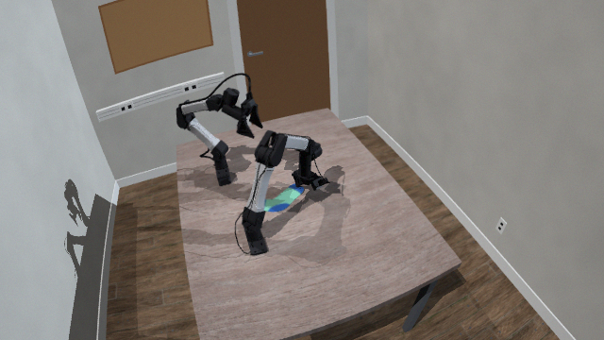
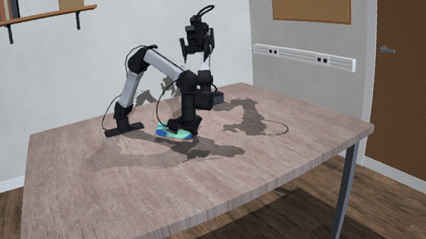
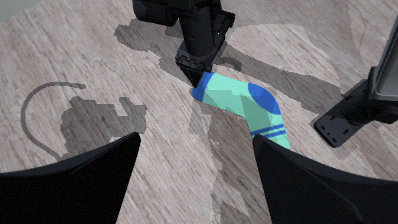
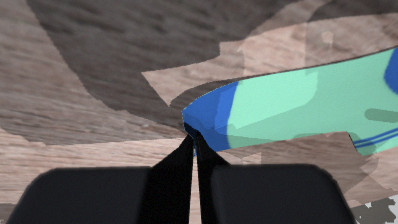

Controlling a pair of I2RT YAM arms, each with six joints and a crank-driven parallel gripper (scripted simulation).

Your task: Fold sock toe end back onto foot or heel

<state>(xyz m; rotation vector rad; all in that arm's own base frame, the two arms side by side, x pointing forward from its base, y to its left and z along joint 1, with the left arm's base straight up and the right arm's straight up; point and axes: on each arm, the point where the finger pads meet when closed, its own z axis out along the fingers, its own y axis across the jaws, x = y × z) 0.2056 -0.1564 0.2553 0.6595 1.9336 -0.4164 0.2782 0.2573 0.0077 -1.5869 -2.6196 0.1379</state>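
Note:
The mint-green sock (image 1: 289,196) (image 2: 178,134) (image 3: 227,100) (image 4: 280,105) lies flat on the table, with a blue toe (image 4: 212,112), a blue heel patch (image 3: 265,97) and two blue stripes near the cuff. My right gripper (image 3: 195,85) (image 4: 194,135) is shut on the tip of the toe at its edge, low at the table; the cloth is drawn to a small pinch between the fingertips. My left gripper (image 1: 257,131) (image 2: 196,61) (image 3: 196,136) is wide open and empty, high above the table, away from the sock. The cuff's end is partly hidden behind a left finger in the left wrist view.
The right arm's base (image 1: 255,238) (image 2: 124,130) (image 3: 332,127) stands close to the cuff side of the sock. The left arm's base (image 1: 222,174) stands farther off on the same table (image 1: 377,236) (image 2: 127,206). Shadows of both arms fall around the sock.

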